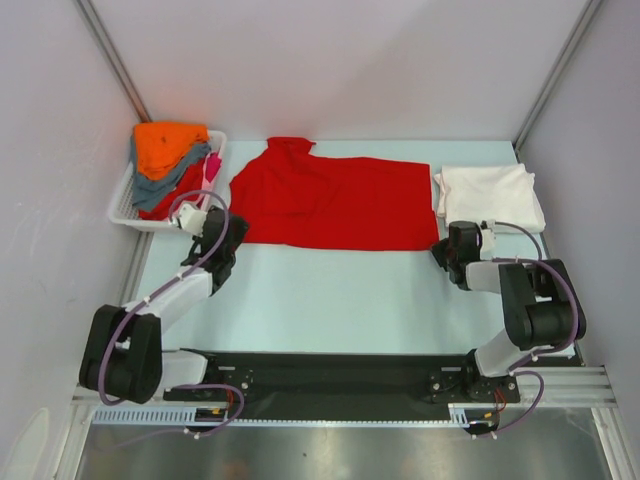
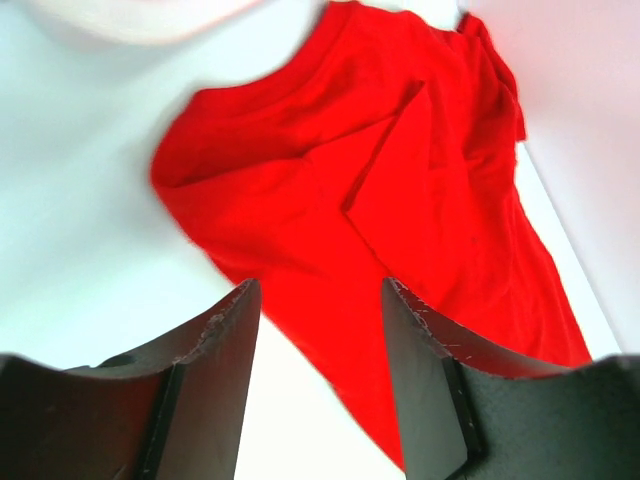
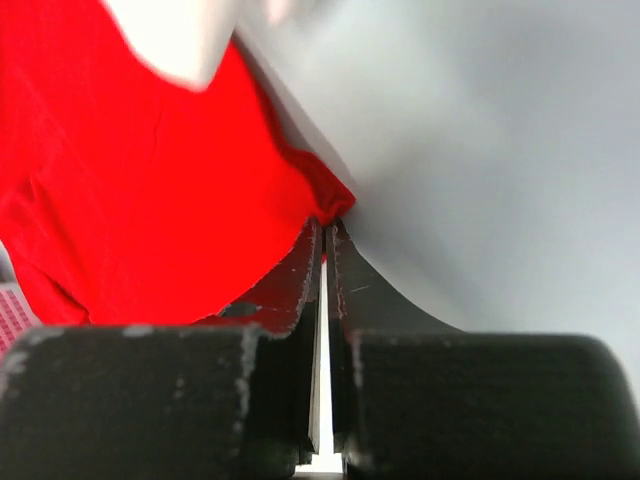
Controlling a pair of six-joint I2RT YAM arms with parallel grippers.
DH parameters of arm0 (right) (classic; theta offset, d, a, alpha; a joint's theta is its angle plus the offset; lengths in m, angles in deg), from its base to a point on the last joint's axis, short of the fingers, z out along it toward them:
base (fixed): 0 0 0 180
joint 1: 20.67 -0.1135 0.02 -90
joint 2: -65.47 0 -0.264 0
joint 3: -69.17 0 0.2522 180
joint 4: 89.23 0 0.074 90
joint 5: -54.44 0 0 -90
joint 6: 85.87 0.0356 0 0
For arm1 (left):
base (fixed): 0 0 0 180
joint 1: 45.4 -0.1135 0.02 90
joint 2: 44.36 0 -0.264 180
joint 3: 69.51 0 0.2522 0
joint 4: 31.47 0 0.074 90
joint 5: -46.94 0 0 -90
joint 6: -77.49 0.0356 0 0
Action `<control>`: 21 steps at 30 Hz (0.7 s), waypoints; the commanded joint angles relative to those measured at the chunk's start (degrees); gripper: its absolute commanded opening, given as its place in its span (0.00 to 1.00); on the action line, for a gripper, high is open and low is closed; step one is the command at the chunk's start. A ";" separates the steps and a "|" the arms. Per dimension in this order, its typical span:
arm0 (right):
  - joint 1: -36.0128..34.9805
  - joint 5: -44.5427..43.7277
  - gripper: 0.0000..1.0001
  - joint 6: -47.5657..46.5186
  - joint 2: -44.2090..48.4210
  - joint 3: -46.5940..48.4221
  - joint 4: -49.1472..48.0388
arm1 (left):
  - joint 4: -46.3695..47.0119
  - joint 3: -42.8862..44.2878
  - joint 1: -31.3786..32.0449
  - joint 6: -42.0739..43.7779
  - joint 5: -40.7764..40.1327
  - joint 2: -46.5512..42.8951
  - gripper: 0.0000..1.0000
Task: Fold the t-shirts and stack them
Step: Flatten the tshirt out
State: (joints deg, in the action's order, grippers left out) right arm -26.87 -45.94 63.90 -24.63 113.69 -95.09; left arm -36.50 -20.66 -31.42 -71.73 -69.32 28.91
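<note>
The plain bright red t-shirt lies spread across the middle of the table, partly folded, and also shows in the left wrist view. My left gripper is open at the shirt's near left edge, its jaws standing apart over the red hem and holding nothing. My right gripper is shut on the shirt's near right corner. A folded cream-white t-shirt lies at the far right. Orange, grey-teal and red pink-trimmed shirts are piled in the basket.
A white plastic mesh basket stands at the far left, just behind my left gripper. Grey walls close in the table on the left, back and right. The black rail with the arm bases runs along the near edge.
</note>
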 commanded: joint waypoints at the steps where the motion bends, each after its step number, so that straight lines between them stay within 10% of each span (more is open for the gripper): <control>1: 3.03 -0.09 0.00 -0.88 0.80 0.18 1.60 | 3.74 -3.70 0.17 -3.88 -3.62 -2.70 0.57; 21: 6.64 3.15 0.00 -10.98 12.67 -6.23 1.44 | 7.18 -7.06 0.26 -6.53 2.00 3.80 0.56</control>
State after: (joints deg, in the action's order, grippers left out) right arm -20.00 -44.01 56.66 -14.12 110.08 -89.86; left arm -30.99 -27.28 -31.38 -77.20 -68.51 32.15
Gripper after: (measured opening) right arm 0.011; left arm 0.558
